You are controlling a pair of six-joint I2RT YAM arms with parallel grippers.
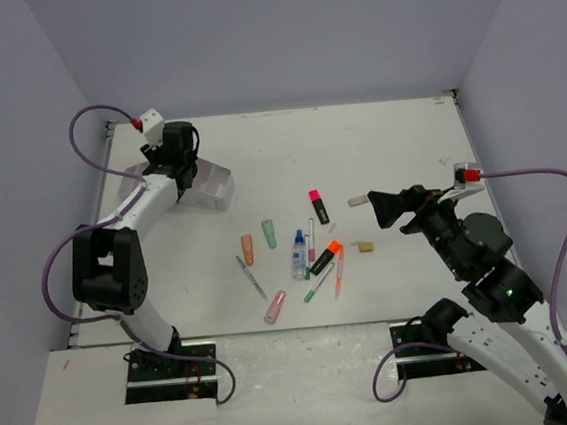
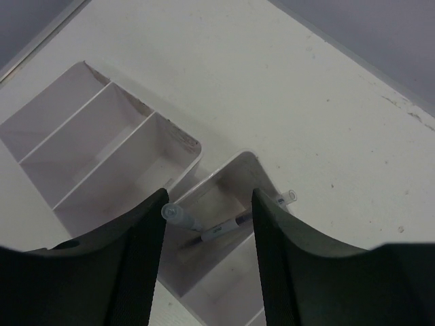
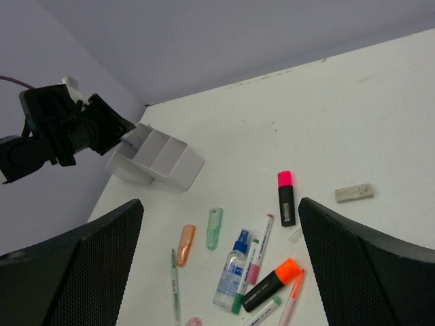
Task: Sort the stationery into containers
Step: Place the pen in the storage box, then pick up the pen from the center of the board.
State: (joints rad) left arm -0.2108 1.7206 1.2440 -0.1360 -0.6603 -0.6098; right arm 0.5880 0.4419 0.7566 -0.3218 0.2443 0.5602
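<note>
Matte black left gripper (image 2: 209,198) released, right gripper (image 3: 219,207) spread, thin-walled white plastic organiser (image 2: 185,140)

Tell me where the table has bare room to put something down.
Bare: the far table strip from the organiser rightward, beyond the pink highlighter; also the near-left patch between the left arm and the green pen. Crowded: the middle, around the bottle.
</note>
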